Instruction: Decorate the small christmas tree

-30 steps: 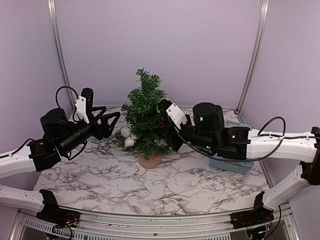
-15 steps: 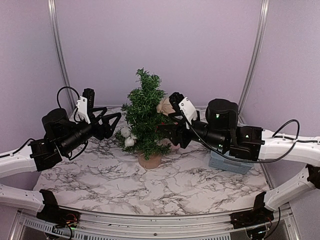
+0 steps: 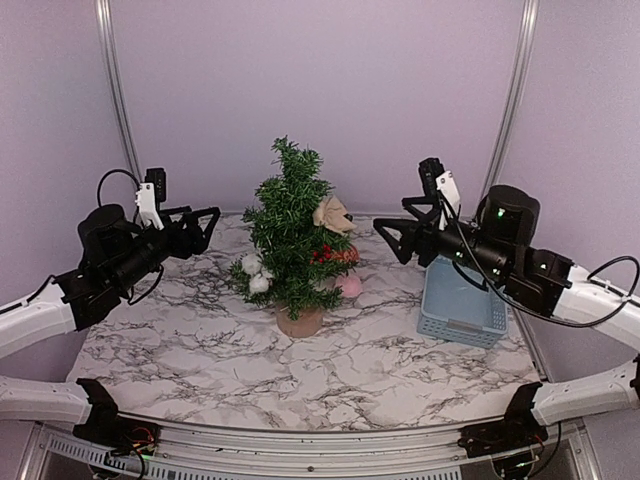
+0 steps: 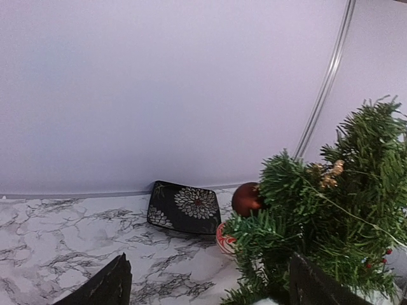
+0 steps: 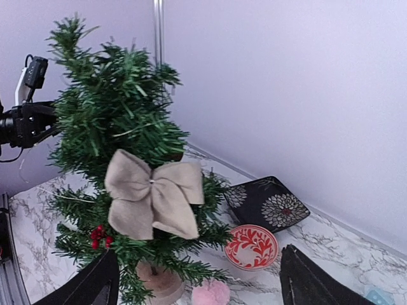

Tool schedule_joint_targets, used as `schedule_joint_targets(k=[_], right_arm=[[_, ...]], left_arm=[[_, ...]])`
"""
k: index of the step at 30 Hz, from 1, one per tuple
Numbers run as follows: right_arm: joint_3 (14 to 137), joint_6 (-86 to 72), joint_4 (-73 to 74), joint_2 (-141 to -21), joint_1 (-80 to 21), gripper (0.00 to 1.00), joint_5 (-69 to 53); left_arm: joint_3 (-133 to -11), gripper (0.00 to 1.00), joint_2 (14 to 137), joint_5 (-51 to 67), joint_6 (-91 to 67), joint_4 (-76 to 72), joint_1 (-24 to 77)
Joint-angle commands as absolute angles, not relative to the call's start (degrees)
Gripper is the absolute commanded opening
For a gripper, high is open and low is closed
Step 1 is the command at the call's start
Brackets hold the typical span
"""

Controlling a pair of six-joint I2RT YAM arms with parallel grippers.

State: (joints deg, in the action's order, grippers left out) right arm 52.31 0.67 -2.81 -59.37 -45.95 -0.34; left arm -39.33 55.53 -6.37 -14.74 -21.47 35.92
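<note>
The small christmas tree [image 3: 290,235] stands mid-table on its round tan base [image 3: 299,321]. It carries a beige bow [image 3: 331,213], red berries [image 3: 322,254] and white balls [image 3: 254,272]. It also shows in the right wrist view [image 5: 117,121] with the bow [image 5: 152,194], and in the left wrist view [image 4: 331,216] with a dark red ball [image 4: 247,199]. My left gripper [image 3: 205,228] is open and empty, left of the tree. My right gripper [image 3: 395,232] is open and empty, right of the tree and above the table.
A blue basket [image 3: 460,305] sits at the right. A pink pompom [image 3: 349,286] lies by the tree. Behind the tree are a black flowered square plate [image 5: 267,203] and a red-patterned round dish [image 5: 252,246]. Walls close the back and sides.
My right gripper has let go of the beige bow, left it on the tree and pulled back right and up. My left gripper has drawn back left a little.
</note>
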Motion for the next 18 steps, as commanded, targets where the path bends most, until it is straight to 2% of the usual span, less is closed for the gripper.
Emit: schedule_joint_targets(k=[1,3,5,8,9,11,18], right_arm=[[50.35,-3.85,-4.52,-58.19,-35.44,0.87,-10.63],[49.28,-4.56,-5.38,-58.35,-30.66,0.91,-13.67],[47.93,-5.51,-6.73,-58.49,-26.69,0.99,-14.65],[45.3,-8.45,-9.62,-59.35,-20.06,0.99,-16.93],[42.75,-11.79,-12.14,-61.0,-13.7,0.99,-19.59],[41.57,-13.9,-12.43,-63.02,-10.59,0.99,-19.82],[36.27,-16.89,-14.91,-69.92,-8.0,0.99,-18.01]], left_arm=[[-40.2,0.89,55.59,-2.48,-19.94,-19.01,28.93],[-40.65,0.97,56.6,-1.33,-21.55,-17.8,25.52],[-41.1,0.99,57.97,-1.0,-22.48,-16.52,22.93],[-41.63,0.99,60.6,-0.8,-23.41,-14.75,19.39],[-41.21,0.99,63.0,-1.16,-24.8,-14.25,17.03],[-40.69,0.99,64.81,-2.36,-24.56,-14.17,16.28],[-38.27,0.99,71.21,-3.92,-24.75,-13.58,16.14]])
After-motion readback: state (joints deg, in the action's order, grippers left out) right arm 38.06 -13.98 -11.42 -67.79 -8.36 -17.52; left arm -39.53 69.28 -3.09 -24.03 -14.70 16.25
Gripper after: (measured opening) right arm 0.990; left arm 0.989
